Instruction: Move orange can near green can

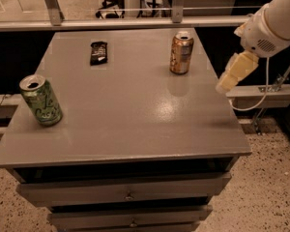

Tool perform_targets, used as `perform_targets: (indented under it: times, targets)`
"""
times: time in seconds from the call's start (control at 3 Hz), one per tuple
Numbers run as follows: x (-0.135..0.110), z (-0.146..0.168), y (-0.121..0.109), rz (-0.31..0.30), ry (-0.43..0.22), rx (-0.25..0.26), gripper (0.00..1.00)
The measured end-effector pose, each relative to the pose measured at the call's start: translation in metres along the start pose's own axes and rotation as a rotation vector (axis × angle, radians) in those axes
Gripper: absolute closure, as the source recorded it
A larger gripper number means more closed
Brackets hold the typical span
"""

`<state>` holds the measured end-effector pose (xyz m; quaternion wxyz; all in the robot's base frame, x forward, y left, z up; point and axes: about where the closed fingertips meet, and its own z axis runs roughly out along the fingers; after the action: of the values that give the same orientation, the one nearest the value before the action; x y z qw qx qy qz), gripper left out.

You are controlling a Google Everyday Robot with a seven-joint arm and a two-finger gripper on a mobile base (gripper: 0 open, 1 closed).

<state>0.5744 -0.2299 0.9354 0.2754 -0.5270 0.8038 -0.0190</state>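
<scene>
The orange can stands upright at the far right of the grey table top. The green can stands near the table's left edge, slightly tilted in view, with its top open. My gripper hangs from the white arm just off the table's right edge. It is to the right of the orange can, a little nearer the front, and not touching it. It holds nothing.
A small black snack wrapper lies at the far left-centre of the table. Drawers run below the table's front edge. A metal rail runs behind the table, and a low ledge sits to the right.
</scene>
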Motion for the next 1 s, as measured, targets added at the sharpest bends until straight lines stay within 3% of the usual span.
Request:
perform_targets:
  times: [0.33, 1.0]
  targets:
    - [-0.02, 0.035, -0.036, 0.04, -0.142, 0.024, 0.0]
    - [-0.067, 0.095, -0.081, 0.129, -0.412, -0.005, 0.0]
